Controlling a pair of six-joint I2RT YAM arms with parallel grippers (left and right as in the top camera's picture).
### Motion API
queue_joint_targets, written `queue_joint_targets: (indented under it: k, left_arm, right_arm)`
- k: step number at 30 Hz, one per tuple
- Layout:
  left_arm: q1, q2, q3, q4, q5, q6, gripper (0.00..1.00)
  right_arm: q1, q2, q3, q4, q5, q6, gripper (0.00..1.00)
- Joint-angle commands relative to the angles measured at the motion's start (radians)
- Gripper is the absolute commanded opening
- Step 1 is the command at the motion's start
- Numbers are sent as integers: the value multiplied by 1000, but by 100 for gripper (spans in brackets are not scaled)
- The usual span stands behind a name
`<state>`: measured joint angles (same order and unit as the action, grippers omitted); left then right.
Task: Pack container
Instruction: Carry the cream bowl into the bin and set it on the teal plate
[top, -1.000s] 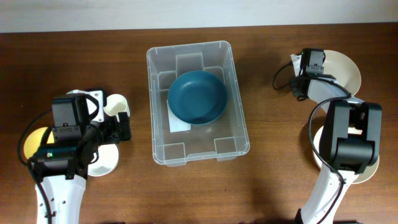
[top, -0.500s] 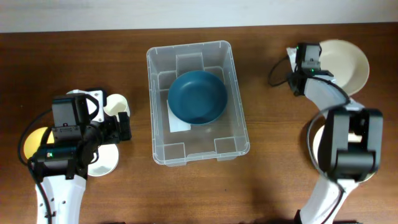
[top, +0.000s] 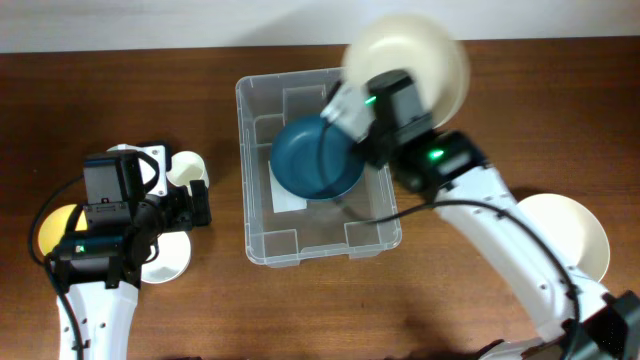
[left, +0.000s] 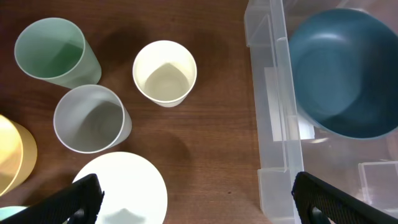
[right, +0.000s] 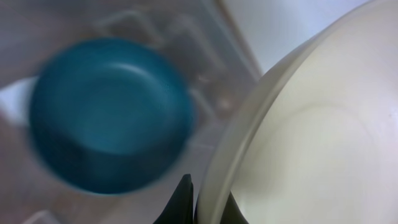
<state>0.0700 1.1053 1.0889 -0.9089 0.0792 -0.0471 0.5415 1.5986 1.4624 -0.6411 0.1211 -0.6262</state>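
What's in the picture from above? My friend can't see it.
The right arm holds a big round cream bowl over a corner of the large clear plastic bin, which has a dark teal bowl inside.

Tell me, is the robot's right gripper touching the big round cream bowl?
Touching. The right wrist view shows the right gripper shut on the rim of the big round cream bowl, with no gap between them.
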Motion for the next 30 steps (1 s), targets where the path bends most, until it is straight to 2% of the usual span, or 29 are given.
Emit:
queue_joint_targets:
  k: [1,9,10,12,15,21,23,24,27,30]
  left_arm:
    - [5,-3,14,2,11,-10,99]
    - [5,-3,14,3,0,-10,99]
    - [5,-3,14,3,-20,-16,99]
    - [14,-3,16,2,-160,-82,99]
    - [69,-3,19,6,-208,-122,99]
    - [209,-3,19,14,-199,-151,99]
    - [229,-3,19,12,-191,-150,99]
    - [232,-3,19,10,-188,-150,99]
    - [232,-3,19,10,-172,-150,99]
    - [232,-3,19,10,-172,-150,99]
  right_arm:
    - [80,56,1,-6,-25,-33,4]
    - [138,217,1,-21,-101,-100,4]
    - [142,237,1,-20,-105,-101,4]
    - [153,261,1,-19,-108,-101,4]
    - [159,267,1,-17,-111,-103,4]
    - [159,267,1,-31,-116,-102,4]
    - [159,268,1,-34,-119,-99,15]
    - [159,268,1,-34,-119,-99,43]
    - [159,266,1,-34,-118,-98,52]
    - [159,230,6,-31,-79,-70,52]
